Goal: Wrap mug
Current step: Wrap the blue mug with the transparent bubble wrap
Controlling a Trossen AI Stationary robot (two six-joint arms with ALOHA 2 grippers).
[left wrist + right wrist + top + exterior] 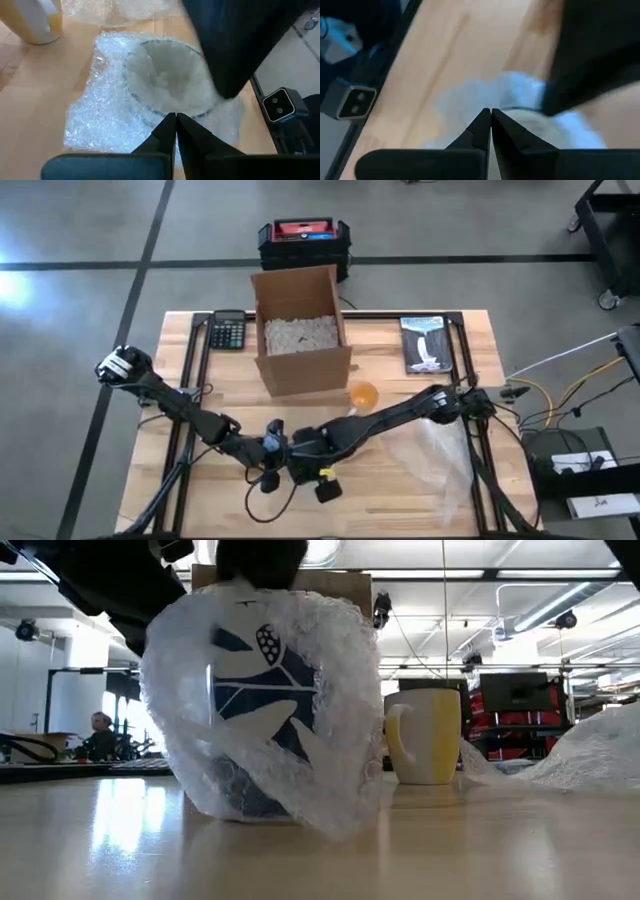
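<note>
A white mug with a blue pattern [262, 690] stands near the table's front middle, swathed in bubble wrap [330, 770] that also covers its mouth [165, 75]. Both arms meet above it. My left gripper [176, 117] is shut at the near side of the mouth. My right gripper [490, 113] is shut too, its dark fingers [231, 85] coming down onto the opposite side of the rim. In the high view the arms hide the mug. My left gripper pinches the bubble wrap at the mug's rim [172, 111] between its two fingertips, slanting down from above. The mug stands upright on the table; how many layers it has, I cannot tell. My right gripper has its shut fingertips on the wrap at the rim's other side [220, 100], coming from above. Whether it pinches the wrap or only presses it, I cannot tell.
A yellow mug [363, 395] stands just behind, near an open cardboard box [300, 330] holding packing fill. A loose sheet of bubble wrap [440, 460] lies at the right front. A calculator [228, 330] and a book [425, 345] lie at the far side.
</note>
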